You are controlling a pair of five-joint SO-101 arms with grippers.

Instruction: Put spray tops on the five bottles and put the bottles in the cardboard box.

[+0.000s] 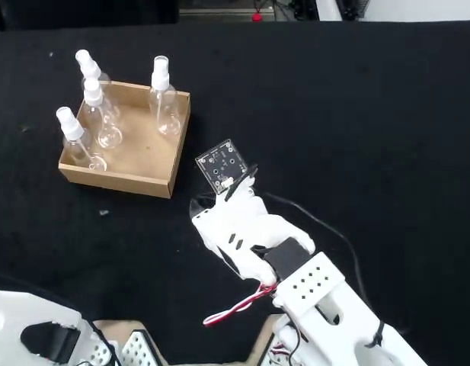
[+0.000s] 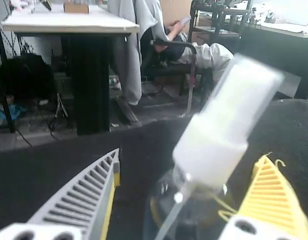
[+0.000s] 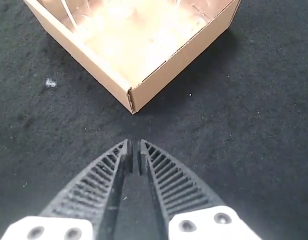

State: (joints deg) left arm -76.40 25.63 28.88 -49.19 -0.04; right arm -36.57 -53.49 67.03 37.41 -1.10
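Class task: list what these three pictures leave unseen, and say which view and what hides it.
Left wrist view: capped bottle, base cut off by the lower edge.
Right wrist view: cardboard box, far side and contents cut off by the upper edge.
High view: right pincer, partly under its own white housing; left arm, cut off at the lower corner.

The right arm [image 1: 242, 229] is white moulded plastic with a black servo block [image 1: 284, 259], a perforated plate [image 1: 314, 282], looped red-and-white wires [image 1: 235, 307] and a thin black cable [image 1: 326, 229]. A small square black circuit board [image 1: 225, 165] sits at its wrist. The right gripper [image 3: 134, 150] has dark grey ribbed fingers [image 3: 94, 190] on white bases with screw holes. The left gripper [image 2: 189, 155] pairs a grey ribbed finger [image 2: 84, 200] with a yellow ribbed finger [image 2: 268, 195].
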